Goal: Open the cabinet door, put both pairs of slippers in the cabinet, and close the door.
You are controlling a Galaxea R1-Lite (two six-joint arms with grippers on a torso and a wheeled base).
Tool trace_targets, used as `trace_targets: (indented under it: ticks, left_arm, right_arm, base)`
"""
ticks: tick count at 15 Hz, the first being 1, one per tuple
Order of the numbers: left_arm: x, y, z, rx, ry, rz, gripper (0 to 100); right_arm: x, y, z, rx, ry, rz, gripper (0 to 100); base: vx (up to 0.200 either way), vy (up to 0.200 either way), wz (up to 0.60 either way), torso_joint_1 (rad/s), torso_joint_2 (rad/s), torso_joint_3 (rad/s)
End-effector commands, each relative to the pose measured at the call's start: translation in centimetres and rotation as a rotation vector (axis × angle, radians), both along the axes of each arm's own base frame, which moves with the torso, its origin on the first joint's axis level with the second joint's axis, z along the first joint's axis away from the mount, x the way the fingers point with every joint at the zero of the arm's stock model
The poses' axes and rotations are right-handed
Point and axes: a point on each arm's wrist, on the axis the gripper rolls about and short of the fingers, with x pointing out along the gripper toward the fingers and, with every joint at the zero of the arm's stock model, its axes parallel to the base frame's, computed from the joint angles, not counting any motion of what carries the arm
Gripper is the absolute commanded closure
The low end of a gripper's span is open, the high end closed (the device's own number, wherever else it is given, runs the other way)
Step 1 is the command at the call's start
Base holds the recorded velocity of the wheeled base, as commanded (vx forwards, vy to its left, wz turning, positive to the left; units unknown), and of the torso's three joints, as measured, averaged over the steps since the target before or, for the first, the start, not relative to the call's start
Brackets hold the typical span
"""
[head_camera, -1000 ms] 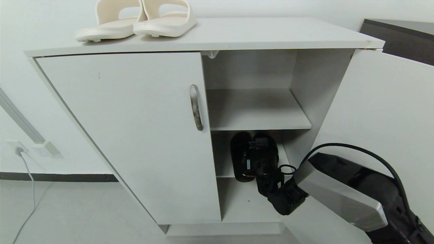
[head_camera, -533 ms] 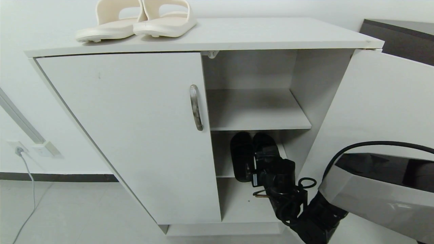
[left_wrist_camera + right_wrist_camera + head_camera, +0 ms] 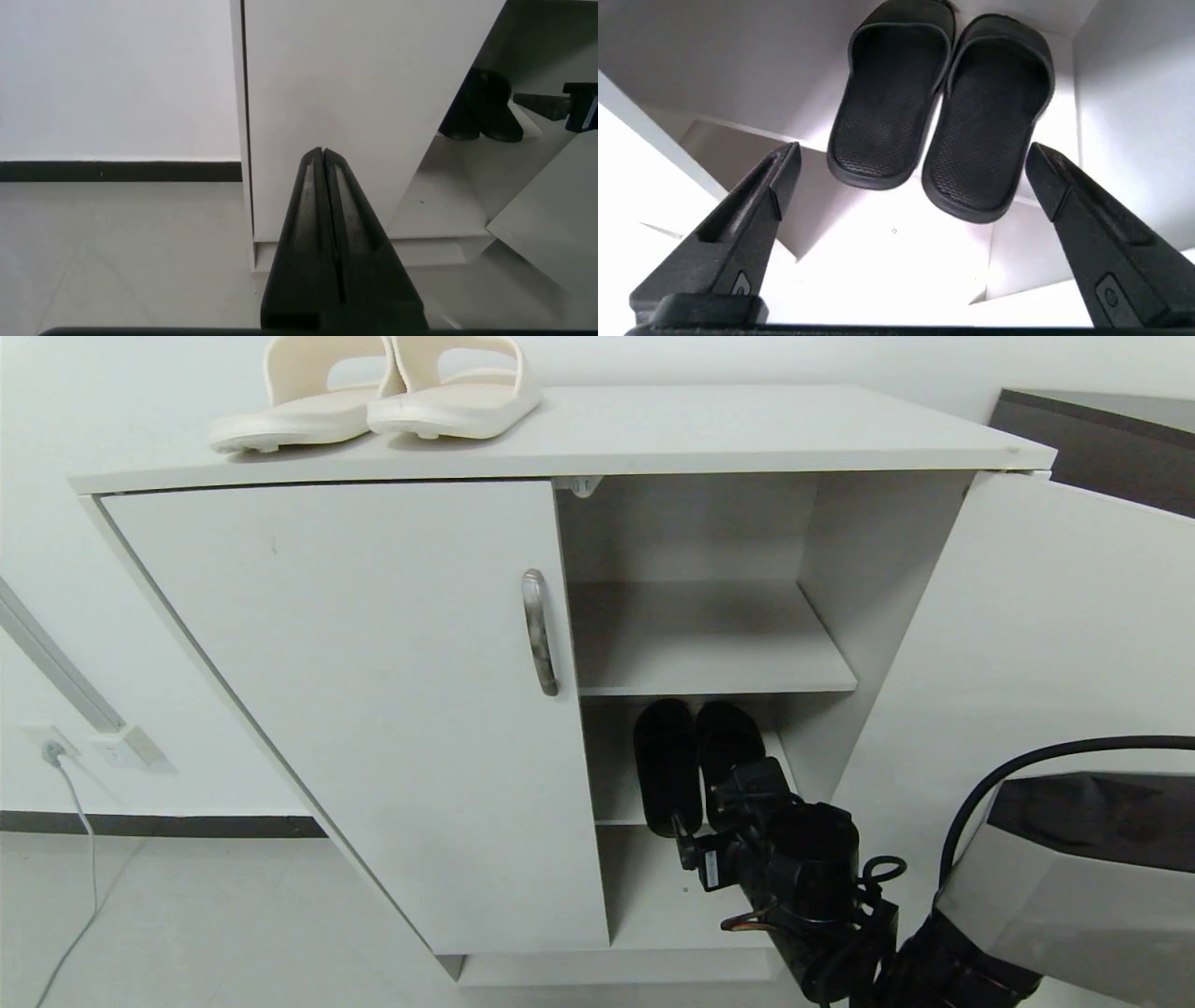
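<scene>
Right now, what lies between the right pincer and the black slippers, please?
Nothing; the right wrist view shows the right pincer open, with bare space before the black slippers.

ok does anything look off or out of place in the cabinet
Mildly. The black slippers sit on the middle shelf with their heels hanging past its front edge, which might catch the open door on closing. The cream slippers lie on the cabinet top, not inside.

Black slippers side by side on a shelf in the open cabinet; cream slippers on top.
</scene>
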Motion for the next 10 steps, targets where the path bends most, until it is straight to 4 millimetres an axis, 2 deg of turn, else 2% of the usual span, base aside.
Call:
trace_targets:
  ticks: [1, 7, 10]
  left_arm:
    - [0.01, 0.00, 0.01, 0.000, 0.001, 0.000, 100]
    - [0.01, 0.00, 0.01, 0.000, 0.001, 0.000, 100]
    - [0.01, 0.00, 0.01, -0.002, 0.001, 0.000, 100]
  right_arm:
    - [-0.04, 0.04, 0.15, 0.004, -0.003, 0.001, 0]
    - [-0.09, -0.01, 0.14, 0.001, -0.003, 0.001, 0]
    - [-0.11, -0.03, 0.12, 0.000, -0.002, 0.001, 0]
  base:
    - [0.000, 0.000, 0.00, 0.000, 0.00, 0.000]
    - [-0.200, 0.000, 0.00, 0.002, 0.01, 0.001]
    - [0.000, 0.000, 0.00, 0.000, 0.00, 0.000]
